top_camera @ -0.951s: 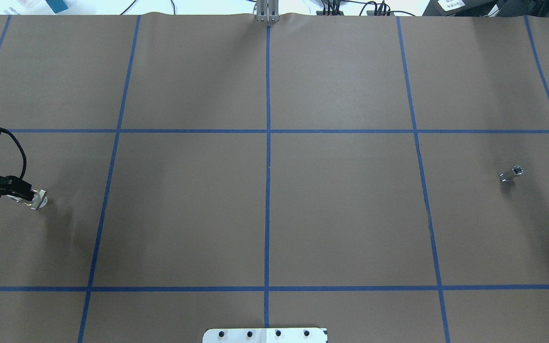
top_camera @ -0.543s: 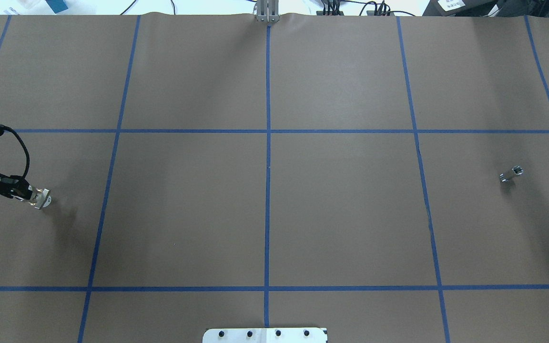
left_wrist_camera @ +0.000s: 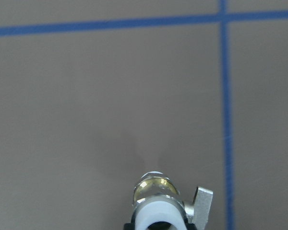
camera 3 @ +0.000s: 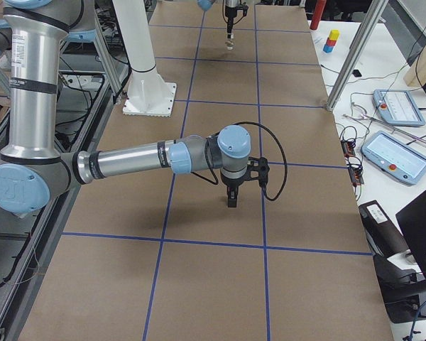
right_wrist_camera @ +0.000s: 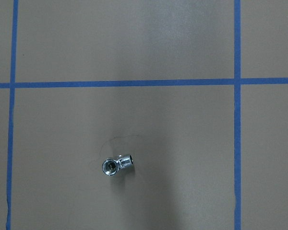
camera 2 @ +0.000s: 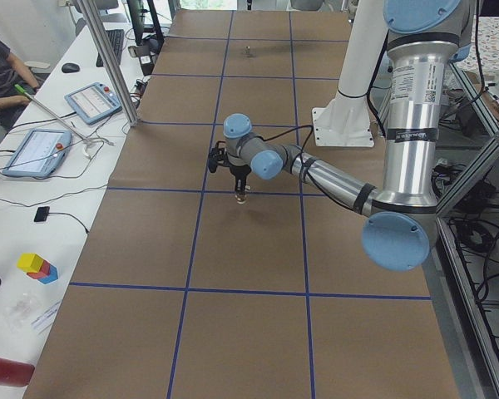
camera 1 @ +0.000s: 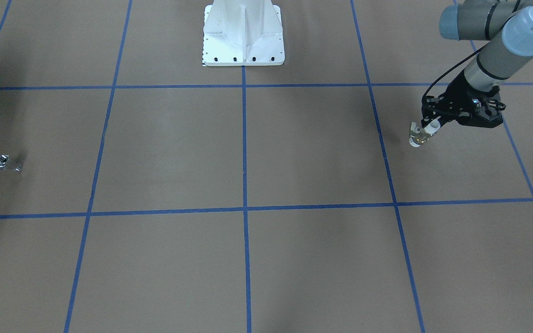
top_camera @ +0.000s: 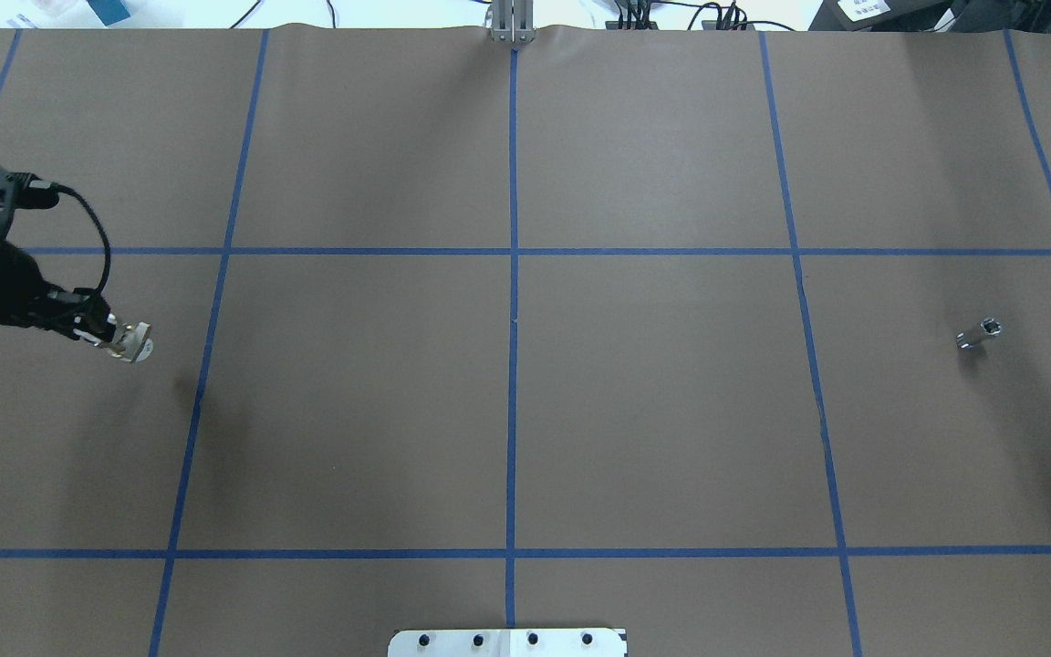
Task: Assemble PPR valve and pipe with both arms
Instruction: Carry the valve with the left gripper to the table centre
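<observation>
The left jaws are closed on the valve. They grip it at its white collar end, and the brass middle and side lever stick out past the fingertips. In the wrist view the white collar sits nearest the camera. The valve hangs well above the table at its left end, a little left of a blue tape line. The left arm reaches in from the left edge, its wrist tilted down. The right jaws show only in a side view, on the right arm, pointing down over the table; I cannot tell how far open they are. The pipe lies alone on the table near its right end, below the right wrist camera and well apart from the valve.
</observation>
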